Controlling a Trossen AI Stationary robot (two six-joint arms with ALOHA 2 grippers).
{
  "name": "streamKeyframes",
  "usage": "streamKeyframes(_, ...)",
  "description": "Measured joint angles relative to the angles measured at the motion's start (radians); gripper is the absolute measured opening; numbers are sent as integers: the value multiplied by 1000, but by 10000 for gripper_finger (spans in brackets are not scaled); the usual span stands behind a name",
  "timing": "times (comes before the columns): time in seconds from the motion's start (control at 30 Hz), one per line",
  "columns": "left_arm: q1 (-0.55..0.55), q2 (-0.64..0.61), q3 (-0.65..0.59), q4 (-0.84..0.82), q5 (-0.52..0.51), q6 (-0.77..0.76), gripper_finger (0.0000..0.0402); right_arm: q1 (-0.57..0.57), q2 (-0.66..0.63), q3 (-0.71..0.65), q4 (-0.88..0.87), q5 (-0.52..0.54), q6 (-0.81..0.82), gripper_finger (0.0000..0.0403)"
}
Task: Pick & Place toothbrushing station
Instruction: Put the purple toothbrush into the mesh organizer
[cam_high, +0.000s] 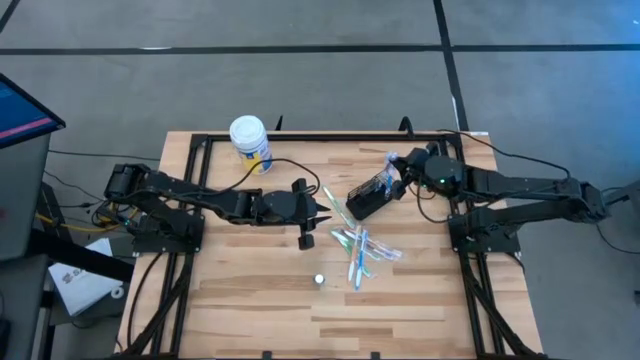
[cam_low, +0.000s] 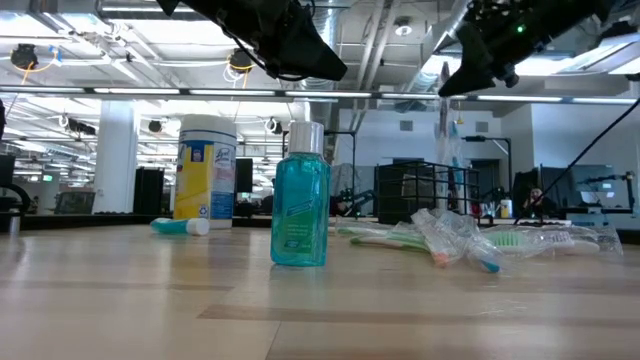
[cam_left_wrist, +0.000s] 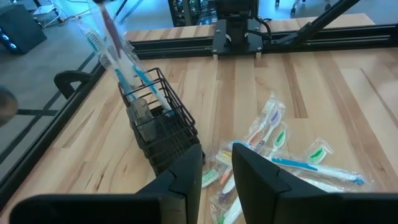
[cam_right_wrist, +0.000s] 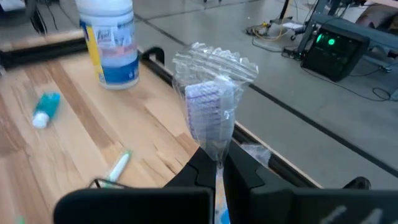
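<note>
The black wire-mesh holder (cam_high: 368, 197) stands on its base at the table's far right, with blue and clear-wrapped toothbrushes (cam_left_wrist: 127, 68) leaning out of its top. Several more wrapped toothbrushes (cam_high: 360, 248) lie in a loose pile on the wood in front of it. A small teal tube (cam_right_wrist: 46, 107) lies on its side further left. My right gripper (cam_high: 398, 172) hovers just right of the holder, shut on a clear-wrapped toothbrush (cam_right_wrist: 211, 99). My left gripper (cam_high: 322, 222) hangs open above the table, left of the pile, with nothing between its fingers (cam_left_wrist: 186, 168). My right gripper pinches the wrapped toothbrush between its two fingers just below the bristle head (cam_right_wrist: 217, 149). The head and the crinkled wrapper end stick out beyond the fingertips. The toothbrush is clear of the table. The handle hangs below the gripper into the holder.
A white-lidded yellow-and-blue jar (cam_high: 250, 143) stands at the far left of the table. A teal bottle with a silver cap (cam_low: 300, 200) stands near the middle front. Black frame rails (cam_high: 190, 190) run along the table's sides and far edge.
</note>
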Motion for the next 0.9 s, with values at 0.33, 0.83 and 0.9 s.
streamKeyframes(0.33, 0, 0, 0, 0, 0, 0, 83, -13, 5, 0, -5, 0, 9, 0)
streamKeyframes(0.83, 0, 0, 0, 0, 0, 0, 83, -13, 59, 0, -31, -18, 43, 1)
streamKeyframes(0.9, 0, 0, 0, 0, 0, 0, 83, -14, 59, -1, -26, -19, 46, 1)
